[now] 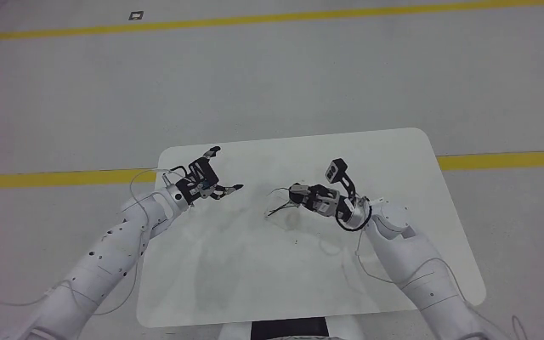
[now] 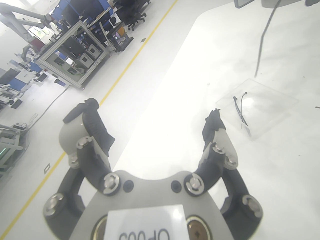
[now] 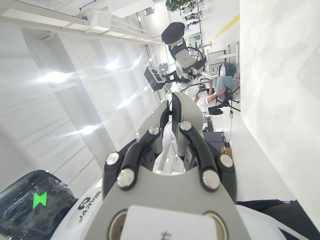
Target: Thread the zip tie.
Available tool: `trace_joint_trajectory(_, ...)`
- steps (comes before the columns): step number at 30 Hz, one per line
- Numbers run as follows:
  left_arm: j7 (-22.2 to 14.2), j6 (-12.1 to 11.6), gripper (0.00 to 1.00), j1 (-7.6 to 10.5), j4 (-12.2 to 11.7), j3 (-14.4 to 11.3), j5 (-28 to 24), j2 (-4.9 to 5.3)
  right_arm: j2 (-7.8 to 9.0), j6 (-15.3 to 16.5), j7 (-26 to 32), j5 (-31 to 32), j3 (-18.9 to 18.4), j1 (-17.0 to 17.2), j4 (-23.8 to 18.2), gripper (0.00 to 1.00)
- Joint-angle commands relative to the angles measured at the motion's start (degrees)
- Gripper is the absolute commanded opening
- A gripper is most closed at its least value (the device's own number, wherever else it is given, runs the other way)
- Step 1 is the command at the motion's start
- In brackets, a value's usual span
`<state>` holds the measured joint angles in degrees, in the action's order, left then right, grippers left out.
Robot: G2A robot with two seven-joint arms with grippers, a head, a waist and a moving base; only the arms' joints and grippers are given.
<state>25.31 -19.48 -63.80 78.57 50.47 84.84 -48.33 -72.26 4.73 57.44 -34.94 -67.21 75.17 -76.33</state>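
1. Tabletop (image 1: 408, 170), white with rounded corners, stood on a pale floor crossed by yellow lines (image 1: 255, 19).
2. The left gripper (image 1: 225, 170) hung over the table's left side, towards the far edge. Its two fingers were spread wide with nothing between them.
3. The right gripper (image 1: 293, 194) sat near the middle of the table, pointing at the left one, the two apart. Its fingers were pressed together on the zip tie (image 1: 274, 206), whose thin dark strand trailed out towards the left gripper.
4. A small black camera box (image 1: 336, 170) stuck up from the right wrist, just behind that gripper.
5. From above, the tie looked like a thin curved line. From the left wrist it was one long dark strip, slanting down from the right gripper to end close by the far corner of a clear flat sheet (image 2: 275, 101). I could not tell whether its tip touched the table.
6. A few short spare ties (image 2: 238, 106) lay on that sheet, which rested flat on the table just beyond one left finger (image 2: 215, 128).
7. From the right wrist, the ribbed pads (image 3: 176, 111) met face to face, with the table running along one side.
8. Behind the left gripper, across the floor, stood a metal-framed rack (image 2: 75, 51) of equipment and some black office chairs (image 2: 132, 13).
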Motion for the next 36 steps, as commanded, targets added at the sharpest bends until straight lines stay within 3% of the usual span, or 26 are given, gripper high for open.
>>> trace_joint_trajectory(1, 0.0, 0.0, 1.0, 0.0, 0.0, 0.0, 0.0, 0.0, -0.18, -0.27, 2.59, -3.05, 0.63, -0.19, -0.32, 0.0)
trace_joint_trajectory(6, 0.0, 0.0, 1.0, 0.0, 0.0, 0.0, 0.0, 0.0, -0.73, -0.45, 6.23, -7.14, 2.55, -2.28, -0.25, 0.0)
trace_joint_trajectory(8, 0.0, 0.0, 1.0, 0.0, 0.0, 0.0, 0.0, 0.0, -0.9, 1.22, 6.73, -6.26, 3.42, -3.07, -0.44, 0.0)
trace_joint_trajectory(32, -0.22, 0.28, 1.0, -0.13, 0.04, -0.01, -0.05, -0.04, -0.9, 1.22, 6.73, -6.26, 3.42, -3.07, -0.44, 0.0)
trace_joint_trajectory(34, 0.64, 0.25, 1.0, -0.44, -0.23, 0.08, 0.24, -0.04, -0.9, 1.22, 6.73, -6.26, 3.42, -3.07, -0.44, 0.0)
trace_joint_trajectory(36, 3.7, 0.0, 1.0, -0.61, -1.3, 0.22, 1.92, 0.13, -0.92, 1.15, 5.88, -6.12, 3.48, -2.86, -0.59, 0.0)
